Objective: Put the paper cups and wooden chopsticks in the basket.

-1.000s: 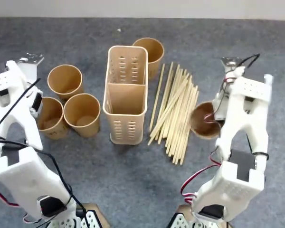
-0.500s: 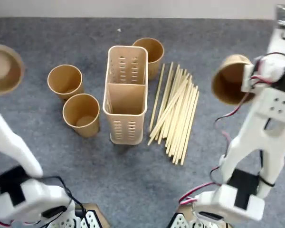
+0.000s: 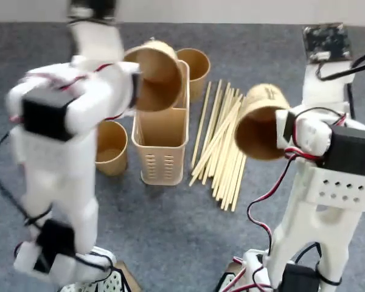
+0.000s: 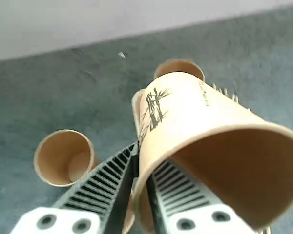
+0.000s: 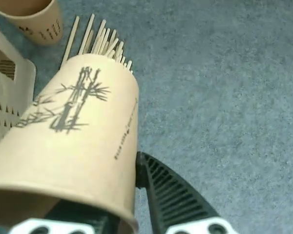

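Left gripper clamped on the rim of a tilted paper cup, mouth facing near, above the basket's far compartment; right gripper clamped on a second cup, mouth near-left, over the chopsticks lying lengthwise near-to-far right of the basket; an upright cup stands left of the basket, a far cup at its far-right corner.

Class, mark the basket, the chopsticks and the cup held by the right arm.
basket [image 3: 162, 163]: high view, slotted front wall.
chopsticks [image 3: 222, 163]: high view, middle of the pile.
right arm's cup [image 5: 78, 126]: right wrist view, printed side.
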`<state>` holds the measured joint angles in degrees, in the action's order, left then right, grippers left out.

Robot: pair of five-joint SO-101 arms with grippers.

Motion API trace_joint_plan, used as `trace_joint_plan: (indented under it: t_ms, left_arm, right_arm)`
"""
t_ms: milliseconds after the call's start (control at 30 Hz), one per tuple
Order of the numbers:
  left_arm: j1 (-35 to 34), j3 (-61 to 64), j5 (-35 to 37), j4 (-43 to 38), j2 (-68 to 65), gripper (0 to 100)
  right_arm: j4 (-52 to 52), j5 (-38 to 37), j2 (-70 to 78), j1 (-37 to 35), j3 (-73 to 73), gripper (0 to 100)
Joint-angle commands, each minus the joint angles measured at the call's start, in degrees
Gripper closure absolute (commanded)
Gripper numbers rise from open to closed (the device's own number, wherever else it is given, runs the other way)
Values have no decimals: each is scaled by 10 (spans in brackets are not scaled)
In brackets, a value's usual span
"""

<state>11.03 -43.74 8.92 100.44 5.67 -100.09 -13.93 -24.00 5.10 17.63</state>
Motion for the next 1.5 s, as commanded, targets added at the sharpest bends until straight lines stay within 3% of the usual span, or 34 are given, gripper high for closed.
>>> trace_joint_plan:
  t_ms: [0, 333, 600, 733, 900, 1100, 1333, 1467]
  left_arm:
    - [13, 1, 13, -7, -44, 995]
    - [11, 2, 10, -7, -113, 989]
    - [-38, 1, -27, -11, -138, 756]
    - [-74, -9, -28, -40, -131, 755]
    - [-119, -139, -29, -46, -116, 755]
    - [-119, -199, -92, -41, -141, 755]
    - [-248, -202, -93, -44, -147, 755]
    - [-353, -199, -73, -21, -150, 755]
  right_arm:
    - [-2, -15, -23, -7, -28, 993]
    - [10, -14, -23, -7, -34, 993]
    - [13, -15, -23, -8, -34, 993]
    - [13, -11, -22, -49, -31, 993]
    - [35, 19, -24, -94, -17, 993]
    - [109, 87, -28, -105, 23, 993]
    - [192, 111, -20, -217, 157, 993]
    - [196, 112, 40, -284, 138, 993]
